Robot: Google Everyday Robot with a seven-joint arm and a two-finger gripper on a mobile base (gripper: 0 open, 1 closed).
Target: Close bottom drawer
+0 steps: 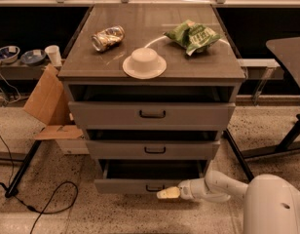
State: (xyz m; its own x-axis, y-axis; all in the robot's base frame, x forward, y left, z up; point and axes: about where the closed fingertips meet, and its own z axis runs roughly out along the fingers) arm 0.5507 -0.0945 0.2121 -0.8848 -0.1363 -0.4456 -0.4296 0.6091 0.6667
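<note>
The bottom drawer (125,185) is the lowest of three grey drawers and stands pulled out a little, its dark interior showing above the low front panel. Its small dark loop handle (153,187) sits at the panel's middle. My gripper (165,194) reaches in from the lower right on a white arm, its pale tip right against the front panel, just right of and below the handle.
The middle drawer (152,149) and top drawer (151,114) are above. On the cabinet top sit a crushed can (107,37), a white bowl on a plate (144,62) and a green chip bag (191,34). A cardboard box (50,106) and a floor cable (47,199) are at left, a table leg (286,140) at right.
</note>
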